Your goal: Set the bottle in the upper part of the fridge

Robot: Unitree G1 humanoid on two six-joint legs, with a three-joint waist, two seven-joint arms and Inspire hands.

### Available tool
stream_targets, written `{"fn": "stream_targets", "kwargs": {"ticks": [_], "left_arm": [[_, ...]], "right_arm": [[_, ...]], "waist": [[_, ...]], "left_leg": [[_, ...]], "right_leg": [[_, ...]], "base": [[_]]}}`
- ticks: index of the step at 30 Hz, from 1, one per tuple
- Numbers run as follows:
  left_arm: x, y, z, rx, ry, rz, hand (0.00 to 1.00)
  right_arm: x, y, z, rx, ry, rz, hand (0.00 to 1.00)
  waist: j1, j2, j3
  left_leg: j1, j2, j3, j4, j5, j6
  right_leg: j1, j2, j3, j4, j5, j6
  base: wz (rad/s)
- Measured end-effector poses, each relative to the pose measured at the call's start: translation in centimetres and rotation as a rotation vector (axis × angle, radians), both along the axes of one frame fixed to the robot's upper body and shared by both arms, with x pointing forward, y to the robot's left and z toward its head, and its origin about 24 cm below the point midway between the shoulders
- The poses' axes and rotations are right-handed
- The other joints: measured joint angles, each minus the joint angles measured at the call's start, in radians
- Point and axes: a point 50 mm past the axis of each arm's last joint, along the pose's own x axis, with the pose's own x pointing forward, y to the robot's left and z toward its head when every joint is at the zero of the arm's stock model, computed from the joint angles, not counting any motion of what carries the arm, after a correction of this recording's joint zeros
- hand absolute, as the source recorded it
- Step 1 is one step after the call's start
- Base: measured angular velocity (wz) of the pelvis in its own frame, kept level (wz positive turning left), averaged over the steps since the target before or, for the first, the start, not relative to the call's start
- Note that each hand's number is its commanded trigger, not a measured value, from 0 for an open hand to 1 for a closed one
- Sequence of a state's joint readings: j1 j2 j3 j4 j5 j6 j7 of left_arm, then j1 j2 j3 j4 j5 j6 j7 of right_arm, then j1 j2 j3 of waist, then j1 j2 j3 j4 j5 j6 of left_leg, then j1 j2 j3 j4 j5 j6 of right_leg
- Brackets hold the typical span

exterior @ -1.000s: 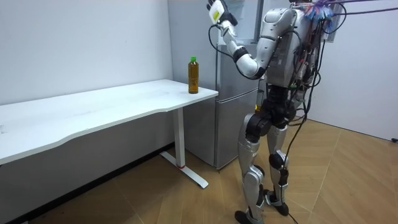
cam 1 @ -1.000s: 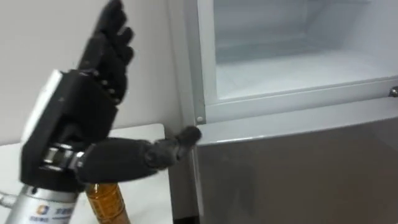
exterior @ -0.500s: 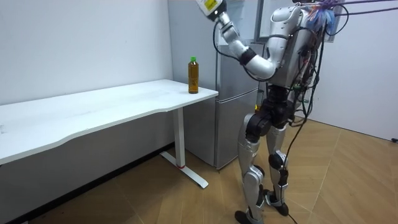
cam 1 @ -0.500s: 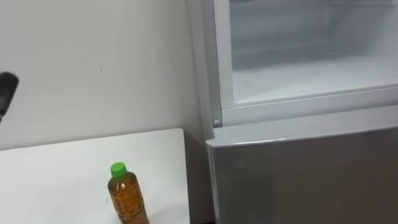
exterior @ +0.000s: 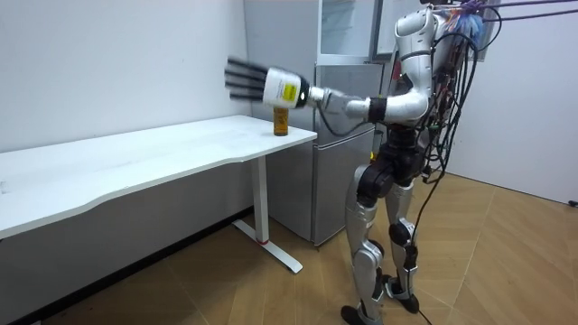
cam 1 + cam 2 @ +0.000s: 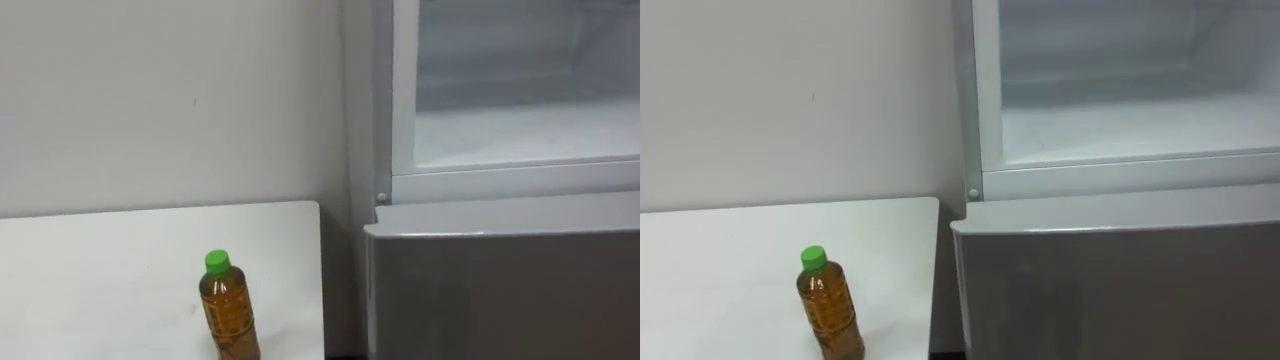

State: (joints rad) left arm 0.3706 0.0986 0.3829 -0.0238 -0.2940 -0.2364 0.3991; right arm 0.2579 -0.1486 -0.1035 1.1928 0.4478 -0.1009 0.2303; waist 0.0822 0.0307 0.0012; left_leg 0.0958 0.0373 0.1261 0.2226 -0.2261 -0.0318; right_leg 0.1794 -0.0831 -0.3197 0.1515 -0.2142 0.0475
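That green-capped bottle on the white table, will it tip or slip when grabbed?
The bottle stands tall and narrow near the edge of the table, so a sideways knock would probably tip it. It looks nearly full of amber liquid, so likely fairly heavy. Its smooth wall may slip.

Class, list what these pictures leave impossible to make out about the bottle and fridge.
- Bottle base: left eye view, cut off by the lower edge.
- Bottle top: room view, hidden behind the left hand.
- Upper fridge compartment ceiling and right wall: left eye view, cut off by the edges.
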Motion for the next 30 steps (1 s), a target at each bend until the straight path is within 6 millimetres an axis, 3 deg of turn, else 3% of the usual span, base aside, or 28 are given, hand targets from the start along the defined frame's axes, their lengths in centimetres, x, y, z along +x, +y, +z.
{"fn": "stream_targets", "kwargs": {"ticks": [4,5,7,10,16,21,25,30], "left_arm": [[-2.4,-1.8,-7.4,-0.151,0.315,-0.051,0.0],[-2.9,-2.1,-8.5,-0.175,0.363,-0.064,0.0],[-5.2,-3.8,-11.9,-0.259,0.542,-0.122,0.0],[-8.4,-4.8,-14.6,-0.332,0.716,-0.145,0.0],[-14.2,-5.7,-17.1,-0.432,0.986,-0.134,0.0],[-17.5,-5.7,-17.7,-0.509,1.143,-0.11,0.0],[-18.8,-6.5,-18.1,-0.596,1.219,-0.151,0.0],[-18.9,-7.6,-18.6,-0.686,1.281,-0.256,0.0]], "right_arm": [[0.3,-0.1,0.1,-0.01,-0.016,0.027,0.0],[0.2,-0.1,0.1,-0.01,-0.013,0.027,0.0],[0.4,0.0,0.1,-0.009,-0.017,0.032,0.0],[0.4,0.0,0.1,-0.016,-0.013,0.031,0.0],[0.3,-0.1,0.1,-0.018,-0.016,0.028,0.0],[0.2,0.0,0.1,-0.014,-0.015,0.02,0.0],[0.3,0.3,0.0,-0.003,-0.017,0.033,0.0],[1.3,0.7,0.0,0.011,-0.033,0.08,0.0]], "waist": [[0.0,-0.01,-0.0017],[-0.001,-0.01,-0.0006],[-0.005,-0.015,0.0028],[-0.007,-0.035,0.0038],[-0.025,-0.031,0.0031],[-0.028,-0.027,0.0029],[-0.03,-0.028,0.003],[-0.034,-0.02,0.0046]], "left_leg": [[0.005,0.0,0.001,0.001,0.0,0.0],[0.007,0.0,0.001,0.002,0.0,0.0],[0.008,0.001,0.001,0.005,-0.001,0.0],[0.003,0.002,0.003,0.01,-0.001,0.001],[-0.013,0.002,-0.005,0.031,-0.017,0.007],[-0.012,0.003,0.002,0.028,-0.017,0.007],[-0.011,0.004,0.009,0.029,-0.017,0.007],[-0.014,0.008,0.013,0.031,-0.026,0.008]], "right_leg": [[0.007,0.0,-0.001,0.001,0.0,0.0],[0.011,0.0,-0.001,0.0,0.0,0.0],[0.014,0.0,-0.001,0.001,0.0,0.0],[0.015,-0.001,-0.007,0.001,-0.001,-0.001],[0.009,-0.001,-0.012,0.0,-0.004,0.003],[0.0,-0.002,-0.006,0.009,-0.004,0.003],[-0.003,-0.003,0.005,0.019,-0.004,0.003],[-0.006,-0.001,0.015,0.027,-0.004,0.003]], "base": [[0.0],[0.0],[0.0],[0.04],[0.04],[-0.04],[-0.07],[-0.02]]}}
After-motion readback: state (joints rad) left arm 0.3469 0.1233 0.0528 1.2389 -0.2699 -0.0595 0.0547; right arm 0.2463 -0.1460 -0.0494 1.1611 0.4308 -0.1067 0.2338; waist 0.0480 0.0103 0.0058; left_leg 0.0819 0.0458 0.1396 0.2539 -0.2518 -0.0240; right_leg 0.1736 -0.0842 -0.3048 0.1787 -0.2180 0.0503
